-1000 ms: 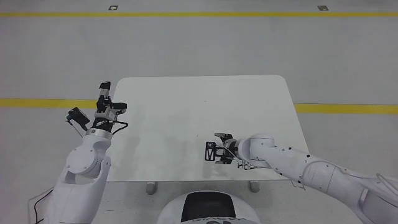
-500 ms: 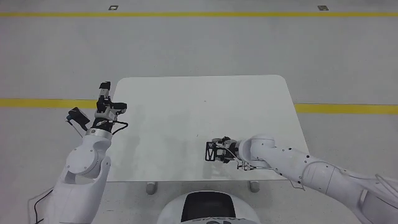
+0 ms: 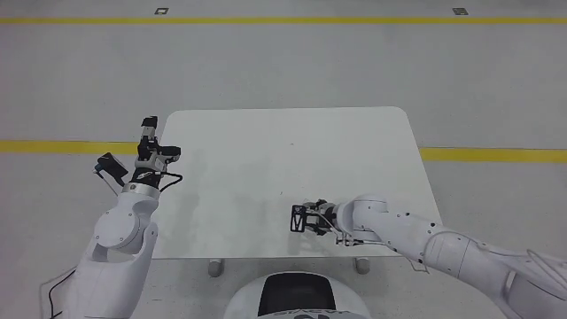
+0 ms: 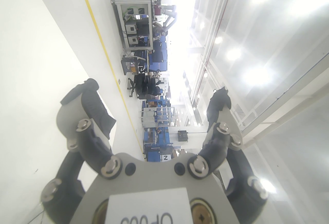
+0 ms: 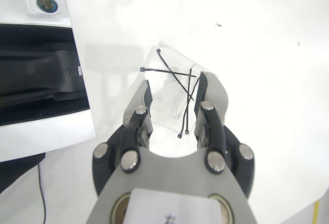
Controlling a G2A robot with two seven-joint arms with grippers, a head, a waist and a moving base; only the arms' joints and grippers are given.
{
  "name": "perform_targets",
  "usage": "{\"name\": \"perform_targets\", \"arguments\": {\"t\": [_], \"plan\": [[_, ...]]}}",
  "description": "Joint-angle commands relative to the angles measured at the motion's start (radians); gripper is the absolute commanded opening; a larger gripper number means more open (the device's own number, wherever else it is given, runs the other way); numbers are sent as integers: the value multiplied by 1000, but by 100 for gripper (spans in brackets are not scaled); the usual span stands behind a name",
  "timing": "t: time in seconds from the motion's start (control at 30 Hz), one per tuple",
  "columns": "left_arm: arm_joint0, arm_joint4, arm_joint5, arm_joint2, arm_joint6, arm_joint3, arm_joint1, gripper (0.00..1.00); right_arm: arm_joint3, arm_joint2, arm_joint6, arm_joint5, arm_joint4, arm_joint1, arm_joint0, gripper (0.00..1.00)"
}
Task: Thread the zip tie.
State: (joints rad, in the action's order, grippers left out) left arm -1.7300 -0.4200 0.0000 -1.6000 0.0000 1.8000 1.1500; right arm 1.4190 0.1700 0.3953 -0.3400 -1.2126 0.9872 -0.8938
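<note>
**Spread right tool (image 5: 174, 79) over zip ties (image 5: 169, 70)**

Fingers apart and empty, just above the clear tray (image 5: 164, 102) on the tabletop (image 5: 231, 3), where the zip ties lie crossed. Two run along its reach, beside one finger. Left tool (image 4: 154, 88) is also apart and sits well away.

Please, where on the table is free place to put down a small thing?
Most of the table is bare: the whole far half, and the middle between the left gripper at the left edge and the right gripper. Crowded only near the front edge, where the open right gripper hangs over the clear tray of zip ties.
</note>
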Motion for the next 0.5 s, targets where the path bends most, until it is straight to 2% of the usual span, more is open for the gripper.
{"name": "perform_targets", "arguments": {"t": [0.0,0.17,0.47], "plan": [[0,0,0,0,0,0,0,100,-8,0,5,0,1,6,-1,39],[0,0,0,0,0,0,0,100,-31,0,16,0,7,24,1,40],[0,0,0,0,0,0,0,100,-63,0,22,0,5,50,1,36]]}}
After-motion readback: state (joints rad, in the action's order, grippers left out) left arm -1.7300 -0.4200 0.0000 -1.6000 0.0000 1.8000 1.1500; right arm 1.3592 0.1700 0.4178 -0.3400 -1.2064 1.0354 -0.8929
